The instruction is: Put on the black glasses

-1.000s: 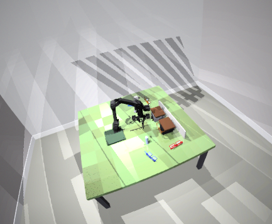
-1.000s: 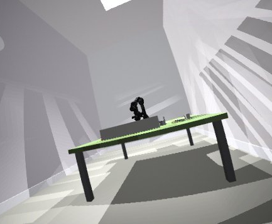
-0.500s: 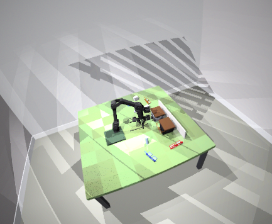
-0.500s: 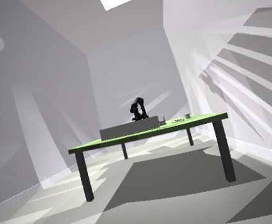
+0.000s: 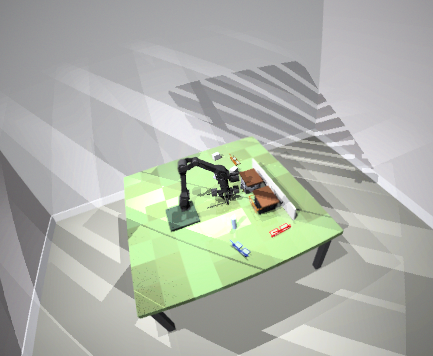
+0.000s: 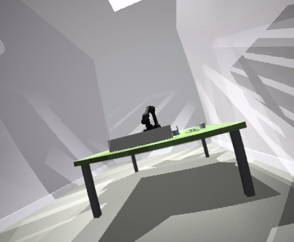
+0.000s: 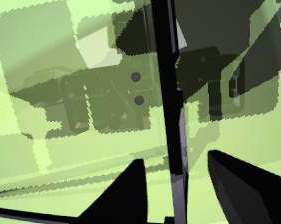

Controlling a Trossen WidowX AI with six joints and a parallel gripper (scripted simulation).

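Note:
The black glasses (image 7: 167,70) show in the wrist view as a long dark bar running from top to bottom, its lower part passing between the fingertips. A thin dark temple crosses at the lower left. My gripper (image 7: 176,163) (image 5: 227,199) is partly open around the bar, with a gap on each side, and points down low over the table. Two display heads with brown tops, one farther (image 5: 251,177) and one nearer (image 5: 266,197), stand beyond the gripper. Orange-yellow shows at the nearer head's base; I cannot tell whether it is the tag. The exterior view does not show the glasses.
A white panel (image 5: 283,196) (image 6: 140,139) stands behind the heads. Red glasses (image 5: 280,230), blue glasses (image 5: 240,249) and orange glasses (image 5: 235,162) lie on the table. A pale blue cylinder (image 5: 234,223) and a white block (image 5: 217,156) stand there too. The arm base is on a dark green plate (image 5: 183,220).

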